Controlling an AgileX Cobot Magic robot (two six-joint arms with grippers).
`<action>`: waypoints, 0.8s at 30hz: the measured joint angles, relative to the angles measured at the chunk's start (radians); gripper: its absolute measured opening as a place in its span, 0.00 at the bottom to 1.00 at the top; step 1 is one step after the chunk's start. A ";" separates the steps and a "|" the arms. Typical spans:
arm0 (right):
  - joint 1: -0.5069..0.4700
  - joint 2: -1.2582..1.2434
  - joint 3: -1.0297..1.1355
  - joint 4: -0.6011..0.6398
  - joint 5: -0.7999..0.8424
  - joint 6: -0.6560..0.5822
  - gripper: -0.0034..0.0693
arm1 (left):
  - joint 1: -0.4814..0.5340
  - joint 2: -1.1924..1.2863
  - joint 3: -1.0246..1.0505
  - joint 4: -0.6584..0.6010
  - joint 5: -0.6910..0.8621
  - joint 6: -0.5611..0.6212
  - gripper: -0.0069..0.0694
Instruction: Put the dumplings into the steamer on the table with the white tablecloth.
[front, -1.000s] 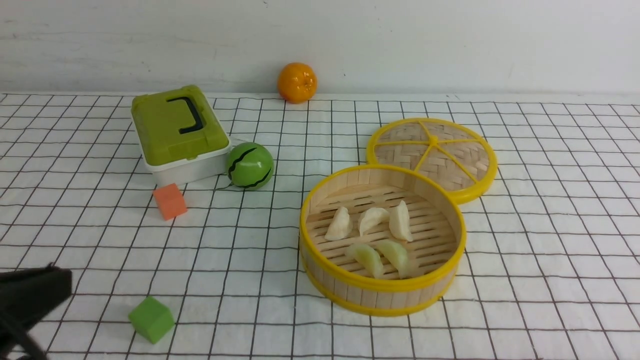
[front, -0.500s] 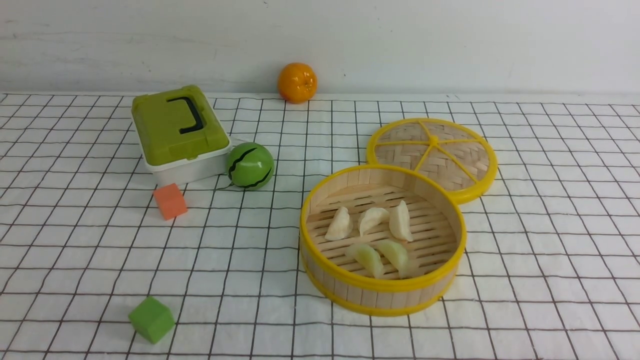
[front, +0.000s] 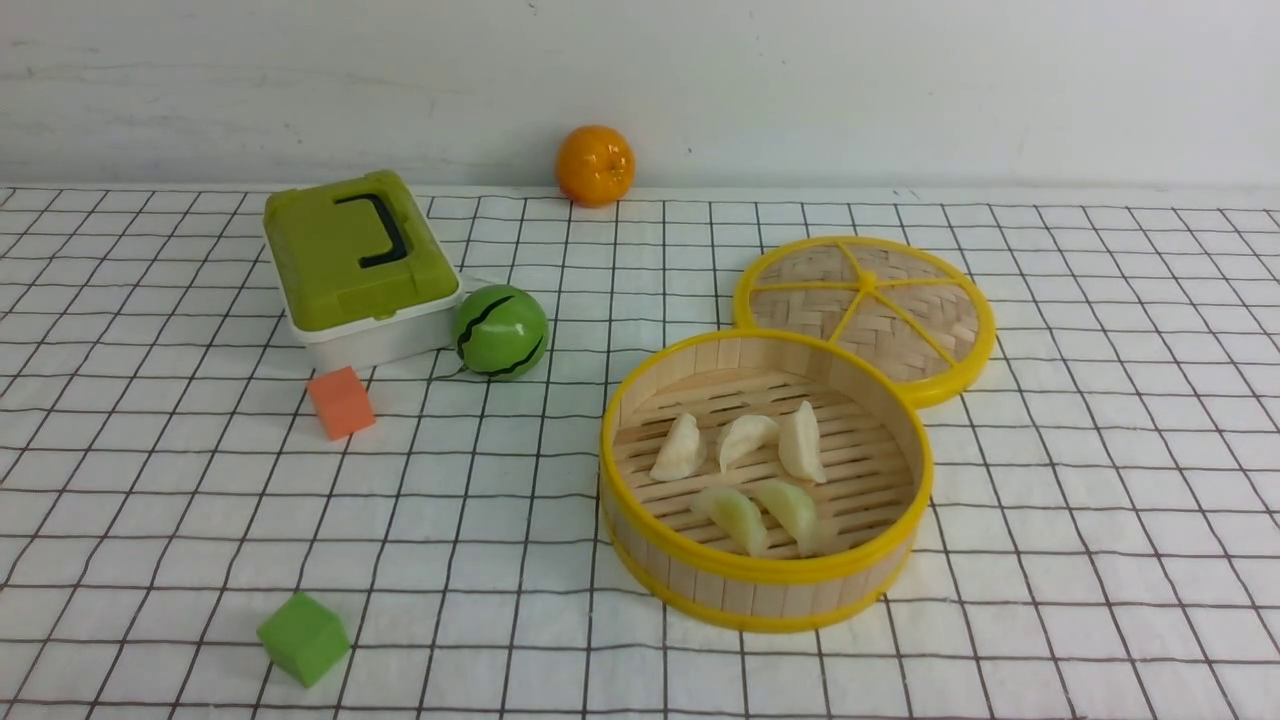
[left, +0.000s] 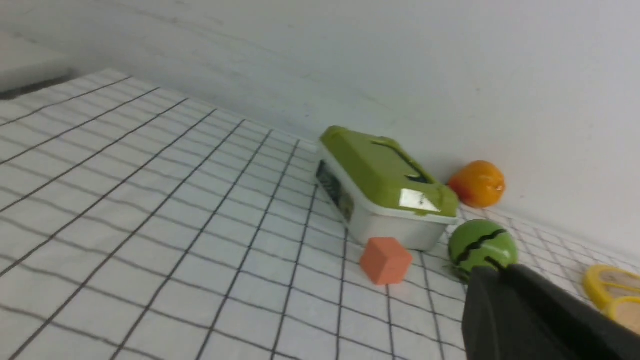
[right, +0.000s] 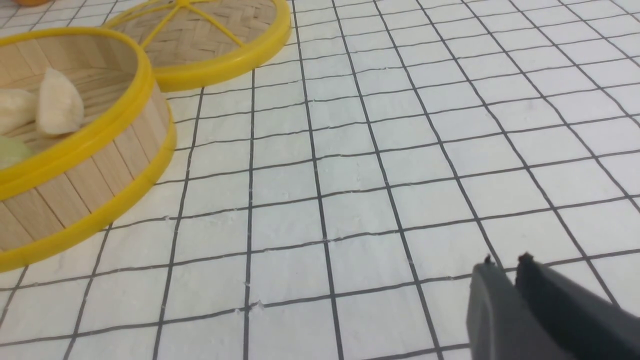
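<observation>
Five small crescent dumplings (front: 745, 470) were seen inside the round yellow-rimmed bamboo steamer (front: 765, 572).
The left gripper (left: 480, 280) was closed and empty; the right gripper (right: 505, 261) was narrowly parted, holding nothing.

Ahead on my left I see a box (front: 358, 268) with a green lid and white base, a black handle lying flat on top. A striped green ball (front: 499, 331) sits just beside its right corner. An orange cube (front: 340, 402) lies just in front of the box. A green cube (front: 302, 638) lies nearer me. An orange (front: 594, 165) sits by the wall. A woven lid (front: 865, 314) lies flat on my right.
</observation>
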 joint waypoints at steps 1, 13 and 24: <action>0.000 0.000 0.000 0.000 0.000 0.000 0.14 | 0.002 -0.002 0.001 0.002 0.000 0.000 0.07; 0.000 0.000 0.000 0.000 0.000 0.000 0.16 | -0.062 -0.018 0.009 0.109 0.198 0.051 0.07; 0.000 0.000 0.000 0.000 0.000 0.000 0.17 | -0.062 -0.018 0.009 0.048 0.343 0.080 0.07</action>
